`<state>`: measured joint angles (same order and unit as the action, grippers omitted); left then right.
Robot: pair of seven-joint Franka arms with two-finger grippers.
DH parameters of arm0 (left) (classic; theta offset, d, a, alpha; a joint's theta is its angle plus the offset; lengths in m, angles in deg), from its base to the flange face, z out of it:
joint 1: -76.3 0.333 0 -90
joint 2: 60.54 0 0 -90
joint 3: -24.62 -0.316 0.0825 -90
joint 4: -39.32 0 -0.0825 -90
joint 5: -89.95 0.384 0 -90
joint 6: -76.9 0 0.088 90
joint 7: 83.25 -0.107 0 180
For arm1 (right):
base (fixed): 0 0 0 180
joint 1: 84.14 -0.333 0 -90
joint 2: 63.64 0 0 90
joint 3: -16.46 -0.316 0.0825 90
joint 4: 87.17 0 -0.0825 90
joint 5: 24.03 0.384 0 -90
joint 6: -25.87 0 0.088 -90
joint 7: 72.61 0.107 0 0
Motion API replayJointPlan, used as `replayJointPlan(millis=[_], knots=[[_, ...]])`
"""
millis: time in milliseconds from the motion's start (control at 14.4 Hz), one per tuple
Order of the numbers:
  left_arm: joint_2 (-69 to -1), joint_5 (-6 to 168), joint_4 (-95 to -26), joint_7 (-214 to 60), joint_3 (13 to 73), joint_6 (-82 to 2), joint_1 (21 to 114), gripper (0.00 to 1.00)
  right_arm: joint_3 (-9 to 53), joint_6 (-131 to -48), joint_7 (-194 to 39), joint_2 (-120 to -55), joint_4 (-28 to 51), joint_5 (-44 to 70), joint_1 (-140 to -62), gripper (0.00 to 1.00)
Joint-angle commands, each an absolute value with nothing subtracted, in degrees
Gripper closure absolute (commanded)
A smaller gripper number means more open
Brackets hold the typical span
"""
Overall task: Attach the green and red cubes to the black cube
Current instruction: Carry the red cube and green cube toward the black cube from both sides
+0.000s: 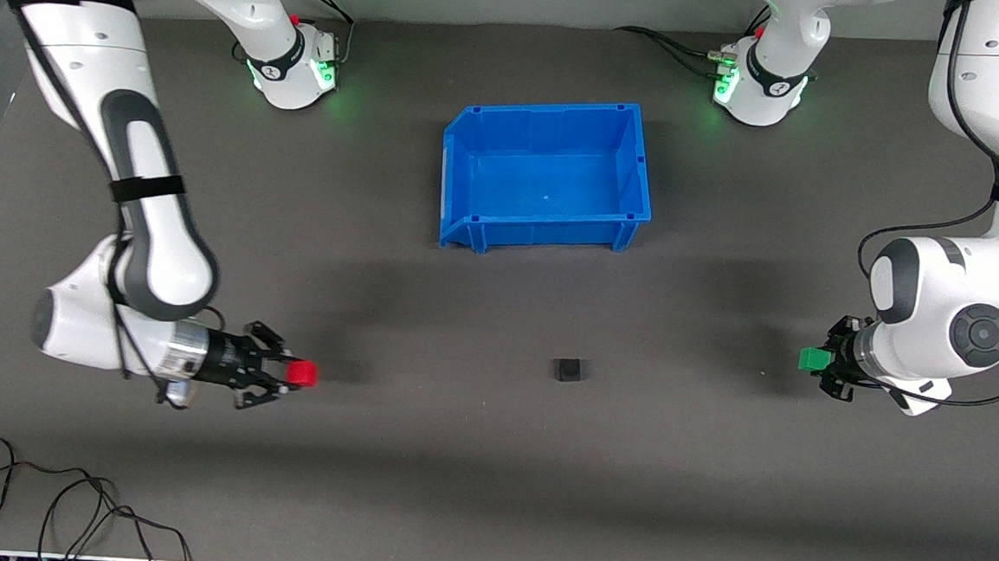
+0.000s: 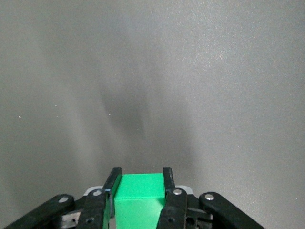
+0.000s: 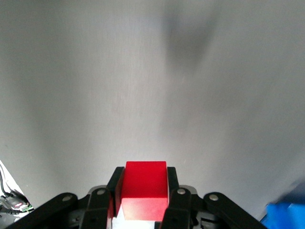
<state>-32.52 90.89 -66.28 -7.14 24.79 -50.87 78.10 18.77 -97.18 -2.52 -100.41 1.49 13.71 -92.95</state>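
Hidden or cut off: both arms run out of the front view at their upper links. In each wrist view the held cube shows only its top and one face; the rest sits between the fingers. The black cube (image 1: 567,369) is dark on dark, so its top detail cannot be made out. The cables (image 1: 61,505) at the surface's near edge are cut by the frame.

Landmark: black cube, resting alone on the surface (image 1: 488,471), nearer to the front camera than the blue bin (image 1: 545,176).

Right hand (image 1: 290,373): tilted, pointing mostly down, clenched on the red cube (image 1: 303,374), raised over the surface toward the right arm's end from the black cube, well apart from it. The right wrist view shows the red cube (image 3: 144,183) pinched between both fingers (image 3: 116,183), with a sliver of the blue bin (image 3: 286,217) at the frame corner.

Left hand (image 1: 822,363): pointing nearly straight down, clenched on the green cube (image 1: 813,359), over the surface toward the left arm's end from the black cube, well apart. The left wrist view shows the green cube (image 2: 139,195) gripped between its fingers (image 2: 113,183).

Surface: matte dark grey, with soft shadows under both hands. Blue bin open-topped, nothing visible inside. Arm bases glow green, farther from the camera than the black cube. Pale wall strip along the top.
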Motion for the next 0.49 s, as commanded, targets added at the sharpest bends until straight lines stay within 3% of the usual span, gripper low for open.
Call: replayJointPlan(millis=[0,416], knots=[[-32.7,90.6,-65.5,-5.6,24.7,-49.6,76.7,1.00,19.4,-97.0,4.5,-105.9,-5.8,14.6,-96.8,0.80],[-28.6,89.1,-61.1,6.8,26.1,-51.2,70.9,1.00,19.4,-98.5,9.9,-113.0,-14.7,14.6,-104.1,0.80]])
